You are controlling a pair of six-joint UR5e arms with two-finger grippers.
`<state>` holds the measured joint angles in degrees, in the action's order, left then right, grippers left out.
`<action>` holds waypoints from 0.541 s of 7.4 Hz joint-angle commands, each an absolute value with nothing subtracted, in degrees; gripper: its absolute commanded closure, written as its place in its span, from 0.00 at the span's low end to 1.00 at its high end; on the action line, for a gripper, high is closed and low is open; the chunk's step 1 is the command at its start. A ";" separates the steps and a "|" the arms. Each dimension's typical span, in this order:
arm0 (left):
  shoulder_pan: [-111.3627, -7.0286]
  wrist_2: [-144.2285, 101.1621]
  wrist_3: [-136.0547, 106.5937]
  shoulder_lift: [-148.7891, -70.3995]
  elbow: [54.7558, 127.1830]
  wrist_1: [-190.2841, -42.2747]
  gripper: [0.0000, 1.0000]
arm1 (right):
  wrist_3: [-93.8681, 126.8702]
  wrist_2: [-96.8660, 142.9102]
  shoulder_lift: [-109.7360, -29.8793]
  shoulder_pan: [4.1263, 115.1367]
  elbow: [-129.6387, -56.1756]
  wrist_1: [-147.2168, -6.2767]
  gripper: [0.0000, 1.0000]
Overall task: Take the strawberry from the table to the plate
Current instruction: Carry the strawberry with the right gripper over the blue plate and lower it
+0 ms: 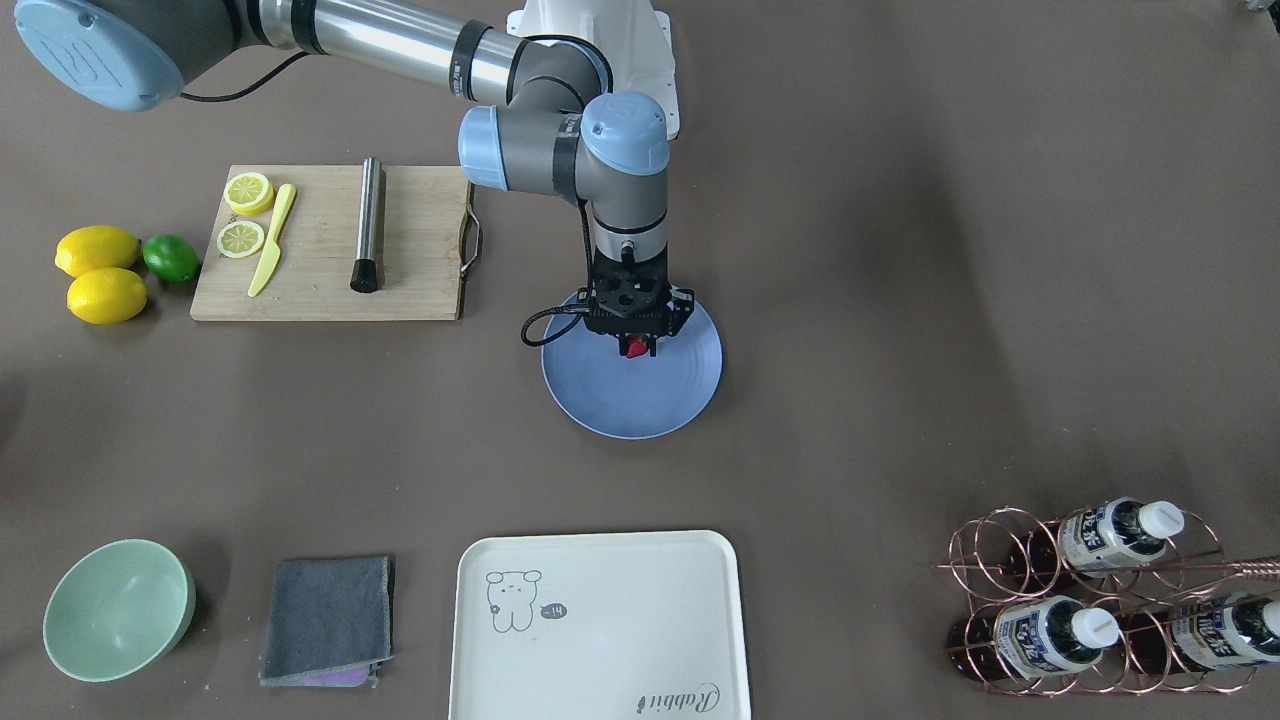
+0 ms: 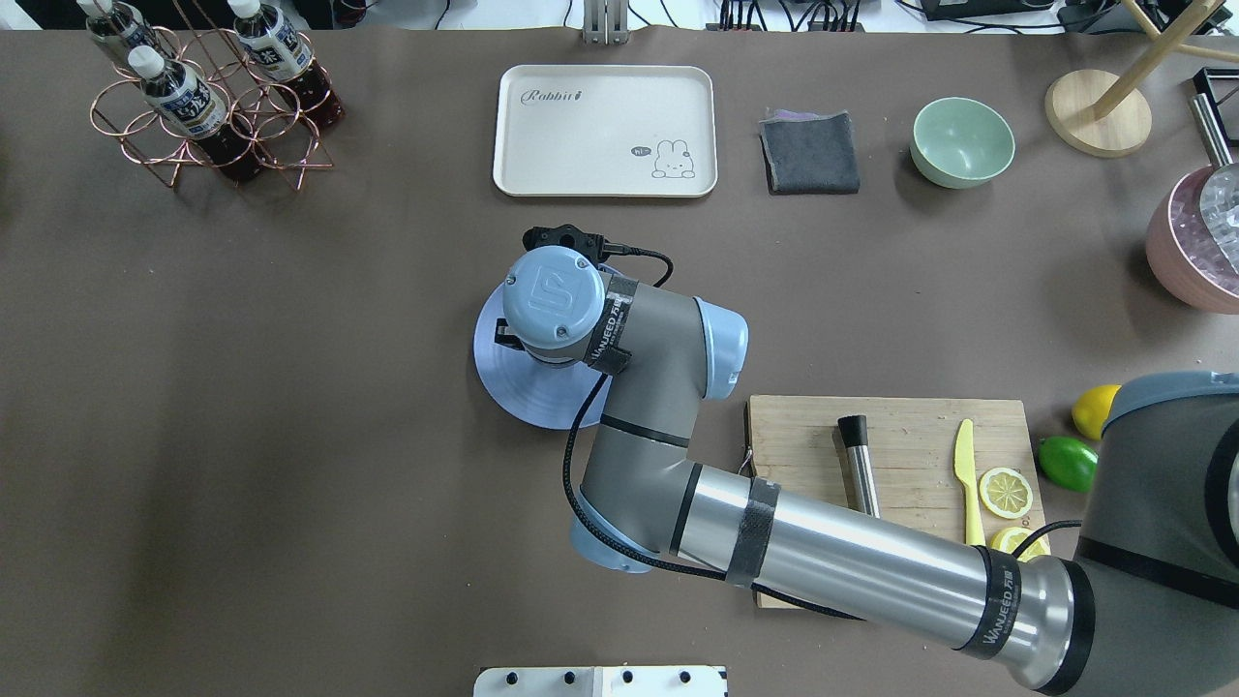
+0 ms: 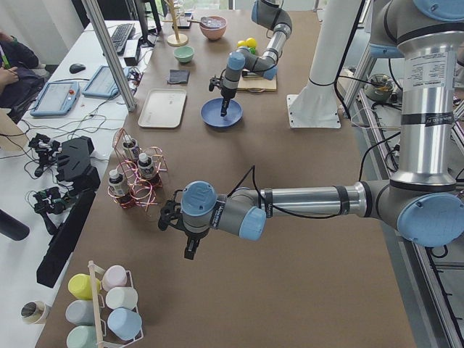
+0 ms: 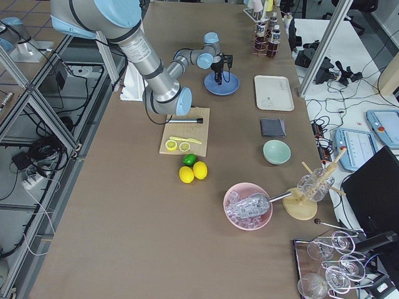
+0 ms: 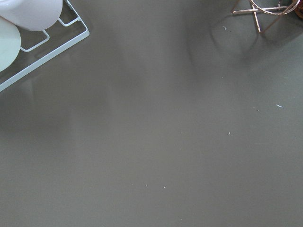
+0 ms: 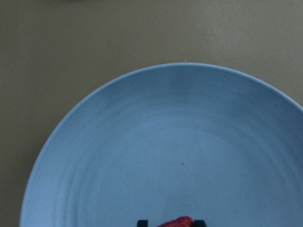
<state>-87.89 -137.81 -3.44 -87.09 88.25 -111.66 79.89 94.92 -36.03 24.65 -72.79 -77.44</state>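
Up close from the right wrist: strawberry [image 6: 176, 222] peeking in at the bottom edge, nipped between two dark fingertips [image 6: 142, 222], with the plate [image 6: 165, 137] filling everything beneath. Placing step, by the look of it: berry over the target, release not yet made. Out to the front-facing view: right gripper [image 1: 637, 345] pointing straight down, a little to the robot's side of the plate's middle, narrowed onto the red berry, in the middle of the table [image 1: 900, 300], just off the handle end of the cutting board [image 1: 420, 260]. Touching the plate or a shade above it? Can't tell. Next up, probably: ease down if needed, spread the jaws just enough to let go, lift straight up without rolling the berry toward the rim. From overhead, no berry at all, hidden under the wrist; only the front and wrist views give it away. Far off toward the table's left end, left gripper [image 3: 191, 250] hanging near the bottle rack [image 3: 138, 181], seen from the side only, open or closed impossible to say.
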 commanded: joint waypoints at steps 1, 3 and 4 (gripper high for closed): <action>-87.89 -137.81 -3.43 -87.10 88.16 -111.71 0.02 | 79.89 94.92 -36.04 24.96 -72.77 -77.34 0.23; -87.89 -137.81 -3.43 -87.19 88.15 -111.62 0.02 | 79.19 95.53 -36.04 26.19 -72.86 -77.34 0.01; -87.98 -137.81 -3.43 -87.10 88.15 -111.62 0.02 | 77.54 95.71 -35.86 27.24 -73.38 -77.34 0.01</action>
<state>-87.92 -137.81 -3.43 -87.14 88.16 -111.63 78.98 95.42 -35.99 26.14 -72.94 -77.34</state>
